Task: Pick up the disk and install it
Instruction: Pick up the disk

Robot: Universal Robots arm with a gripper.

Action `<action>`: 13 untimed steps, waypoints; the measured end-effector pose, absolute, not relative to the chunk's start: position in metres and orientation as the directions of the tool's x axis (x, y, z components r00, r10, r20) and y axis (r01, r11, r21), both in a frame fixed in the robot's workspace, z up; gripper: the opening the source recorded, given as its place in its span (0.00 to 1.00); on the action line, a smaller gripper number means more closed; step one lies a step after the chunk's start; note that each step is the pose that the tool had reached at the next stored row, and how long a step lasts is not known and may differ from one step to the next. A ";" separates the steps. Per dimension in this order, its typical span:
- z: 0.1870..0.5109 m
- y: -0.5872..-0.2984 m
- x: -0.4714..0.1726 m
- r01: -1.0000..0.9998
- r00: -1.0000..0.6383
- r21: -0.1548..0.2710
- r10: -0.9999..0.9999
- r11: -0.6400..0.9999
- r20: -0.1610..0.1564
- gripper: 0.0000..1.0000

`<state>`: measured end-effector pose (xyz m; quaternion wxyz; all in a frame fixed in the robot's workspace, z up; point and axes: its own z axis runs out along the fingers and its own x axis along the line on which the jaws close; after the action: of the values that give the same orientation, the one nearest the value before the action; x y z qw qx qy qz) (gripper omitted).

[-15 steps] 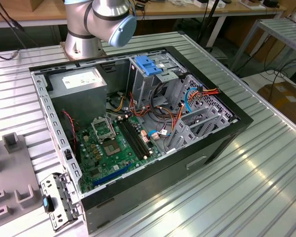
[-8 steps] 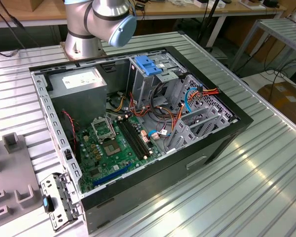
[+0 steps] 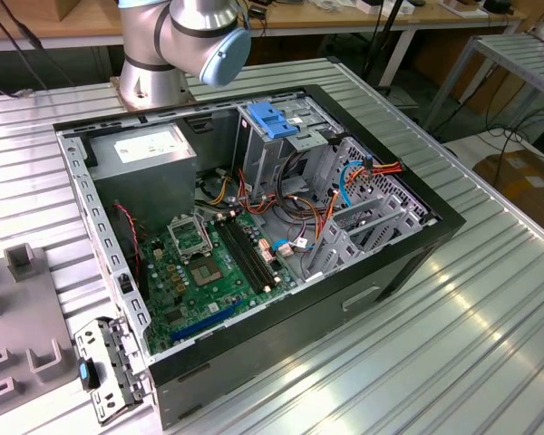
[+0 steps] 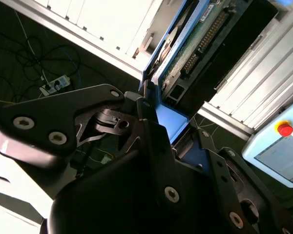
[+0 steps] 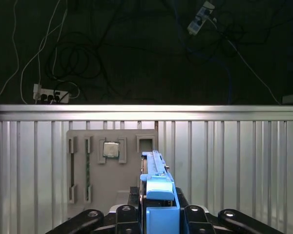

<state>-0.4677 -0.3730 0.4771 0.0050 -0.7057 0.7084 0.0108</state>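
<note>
Grips the disk edge-on in the gripper, black fingers clamped on it from both sides, as seen in both wrist views. Holds it clear of the table, jutting out from the fingers and lined up over a corner of the grey tray in the first wrist view. In the second wrist view, shows the disk's green circuit board and a blue rail pinched between the fingers.

On the tray, near the table's edge: a square chip in its nest and a thin green stick in a slot, both apart from the disk. Past that edge, dark floor with cables and a power strip.

In the exterior view, an open case at the middle of the table, with a power supply in one corner, a motherboard on its floor and a drive cage capped by a blue latch. Arm base at the table's edge behind the case. Tray at the edge on the exterior view's left.
</note>
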 end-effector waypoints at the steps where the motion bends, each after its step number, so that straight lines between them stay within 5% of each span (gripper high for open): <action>1: 0.479 -0.373 -0.468 -1.000 -0.004 0.008 -1.000 0.004 -0.022 0.37; 13: 0.488 -0.373 -0.468 -1.000 -0.004 0.008 -1.000 0.004 -0.021 0.37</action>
<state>-0.4675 -0.3730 0.4885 0.0045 -0.7057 0.7084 0.0102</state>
